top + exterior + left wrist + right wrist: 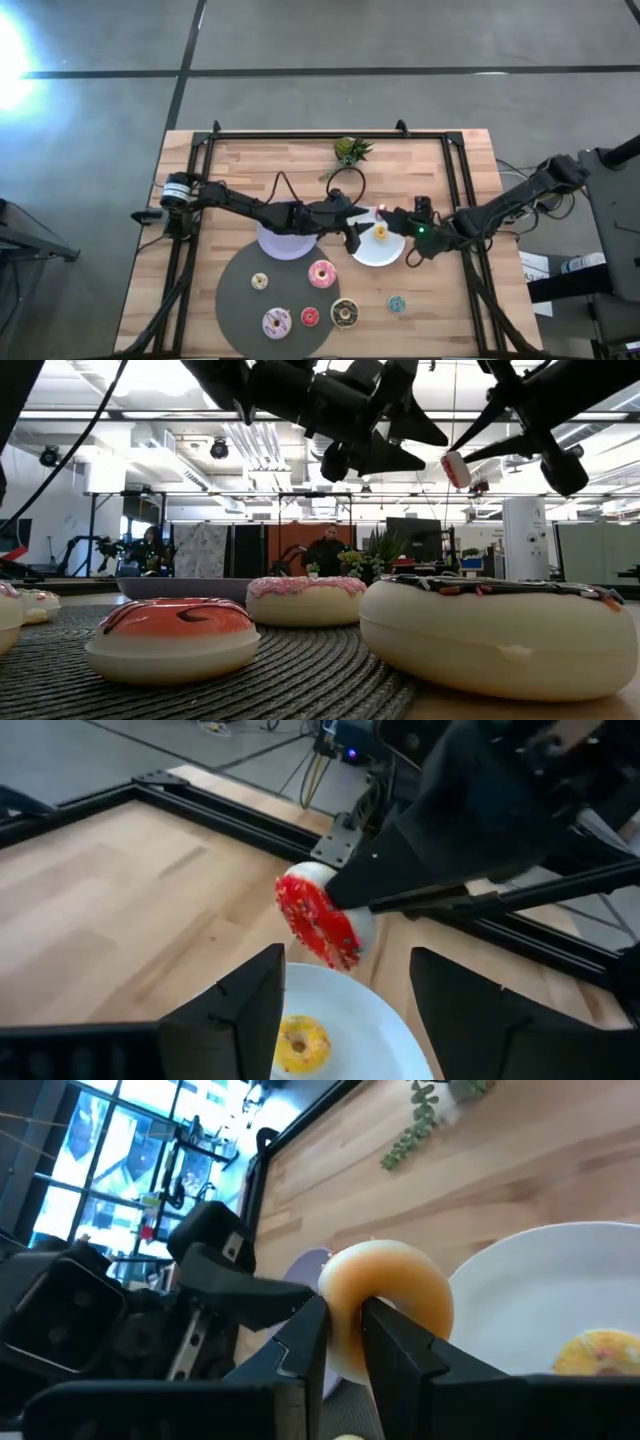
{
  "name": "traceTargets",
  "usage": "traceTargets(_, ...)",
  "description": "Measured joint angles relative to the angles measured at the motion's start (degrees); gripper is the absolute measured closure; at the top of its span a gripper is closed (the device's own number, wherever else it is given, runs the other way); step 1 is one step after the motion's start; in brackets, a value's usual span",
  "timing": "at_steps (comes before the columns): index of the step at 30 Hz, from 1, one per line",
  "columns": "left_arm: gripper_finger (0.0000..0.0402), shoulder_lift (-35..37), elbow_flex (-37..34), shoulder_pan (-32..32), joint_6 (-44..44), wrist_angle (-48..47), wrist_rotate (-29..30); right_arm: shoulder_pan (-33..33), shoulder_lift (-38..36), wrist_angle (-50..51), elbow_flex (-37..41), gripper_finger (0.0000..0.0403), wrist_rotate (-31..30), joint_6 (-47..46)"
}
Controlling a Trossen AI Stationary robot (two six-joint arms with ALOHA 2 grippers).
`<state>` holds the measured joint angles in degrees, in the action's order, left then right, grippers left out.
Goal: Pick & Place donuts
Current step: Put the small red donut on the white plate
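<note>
My right gripper [388, 216] is shut on a red-iced donut [381, 210], held in the air over the far edge of the white plate [368, 255]. A yellow donut [380, 232] lies flat on that plate. My left gripper [345, 975] hangs open just left of it, above the plate's far-left part, holding nothing. On the dark grey disc [240, 300] lie a yellow [260, 281], pink [322, 272], purple-white [277, 322], red [310, 317] and chocolate donut [345, 312]. A teal donut [397, 303] rests on the bare wood. My right gripper pinches the red donut between its two fingers at one side of the ring [350, 1330], coming level from the table's right. The donut is lifted clear and stands on edge, its red icing [318, 920] facing the left gripper and its tan underside [390, 1295] facing my wrist.
A lilac plate [285, 243] lies left of the white one, under the left arm. A small green plant [350, 150] and a black cable loop [345, 180] sit toward the far edge. A black metal frame [300, 135] runs around the wooden table.
</note>
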<state>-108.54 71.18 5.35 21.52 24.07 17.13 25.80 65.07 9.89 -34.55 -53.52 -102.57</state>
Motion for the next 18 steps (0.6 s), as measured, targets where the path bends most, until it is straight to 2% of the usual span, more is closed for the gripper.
traceTargets(5, 0.021, -0.2, 0.0, -0.3, 1.1, -0.1, -0.6, -0.4, 2.5, 0.0, -1.9, 0.0344, -1.5, -0.5)
traceTargets(18, 0.021, -0.3, 0.2, -0.4, 1.2, 0.9, -1.2, -0.9, 3.3, -3.1, -3.4, 0.0344, -3.2, 0.2)
